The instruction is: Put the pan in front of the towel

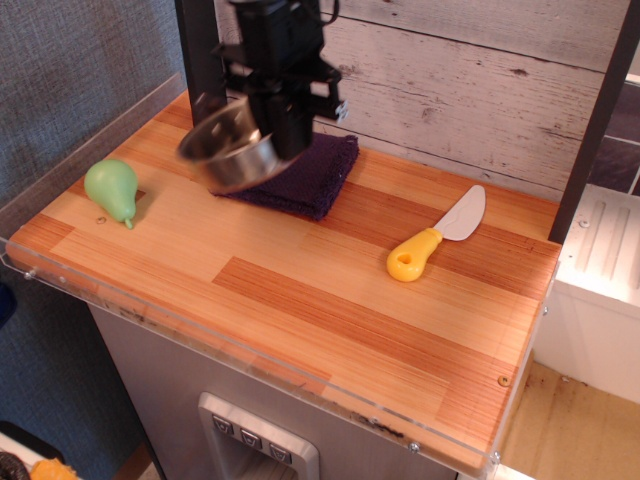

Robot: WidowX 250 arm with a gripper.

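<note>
The shiny steel pan [226,152] hangs in the air, tilted and a little blurred, above the left edge of the dark purple towel [305,180]. My gripper [275,135] is shut on the pan's right rim and holds it clear of the towel and the wooden table. The towel lies flat near the back wall, mostly uncovered. The pan's wire handle is not clearly visible.
A green pear [112,190] lies at the table's left side. A yellow-handled toy knife [436,236] lies to the right. A clear low rim [250,350] edges the wooden table [300,290]. A black post [203,55] stands behind the pan.
</note>
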